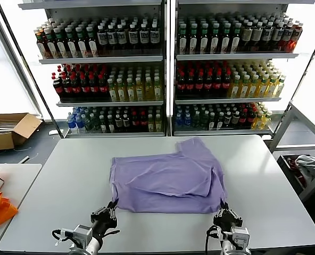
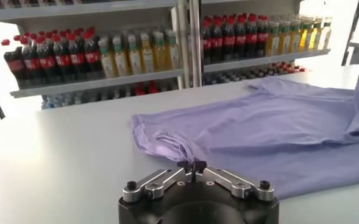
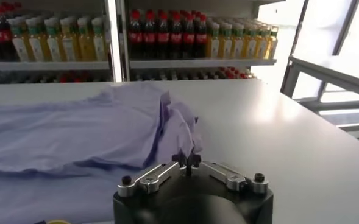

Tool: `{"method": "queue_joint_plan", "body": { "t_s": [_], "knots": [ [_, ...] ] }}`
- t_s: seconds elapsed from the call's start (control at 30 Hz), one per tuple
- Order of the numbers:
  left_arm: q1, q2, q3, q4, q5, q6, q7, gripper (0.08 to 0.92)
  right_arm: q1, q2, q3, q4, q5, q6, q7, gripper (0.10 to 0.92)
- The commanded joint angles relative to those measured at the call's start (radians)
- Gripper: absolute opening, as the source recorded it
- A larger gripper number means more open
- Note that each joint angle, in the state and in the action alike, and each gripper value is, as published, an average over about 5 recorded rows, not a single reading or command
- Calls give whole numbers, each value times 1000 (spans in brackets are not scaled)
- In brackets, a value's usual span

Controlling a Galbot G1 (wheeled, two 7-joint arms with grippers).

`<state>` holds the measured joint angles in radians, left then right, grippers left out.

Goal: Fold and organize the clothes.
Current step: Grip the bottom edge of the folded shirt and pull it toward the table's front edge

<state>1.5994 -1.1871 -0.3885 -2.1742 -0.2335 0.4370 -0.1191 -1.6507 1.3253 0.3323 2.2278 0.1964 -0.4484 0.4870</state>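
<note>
We see one T-shirt (image 1: 165,180), soft lavender cloth, partly folded on the white table (image 1: 67,175), its long side running left to right. Two grippers sit at its near edge: the left gripper (image 1: 113,203) and right gripper (image 1: 223,206), each apparently pinched together on a shirt corner.
</note>
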Motion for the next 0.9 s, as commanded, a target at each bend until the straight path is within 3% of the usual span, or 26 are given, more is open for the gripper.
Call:
{"method": "queue_joint_plan", "body": {
  "t_s": [0.03,0.2,0.57,0.73,0.9],
  "knots": [
    [180,-18,-22,-73,57,-9,-8,88,-138,-6,-4,57,-63,14,11,121],
    [192,-33,-34,-56,62,-8,-7,88,-133,-14,0,35,-67,-2,18,154],
    [235,-45,-37,-108,69,6,-2,107,-158,-33,7,55,-45,-4,20,466],
    [223,-64,-47,-209,62,10,-6,232,-149,-33,46,130,-18,-3,21,605],
    [134,-73,-120,-270,14,3,15,371,-61,-20,149,176,-9,25,-18,751]
  ]
}}
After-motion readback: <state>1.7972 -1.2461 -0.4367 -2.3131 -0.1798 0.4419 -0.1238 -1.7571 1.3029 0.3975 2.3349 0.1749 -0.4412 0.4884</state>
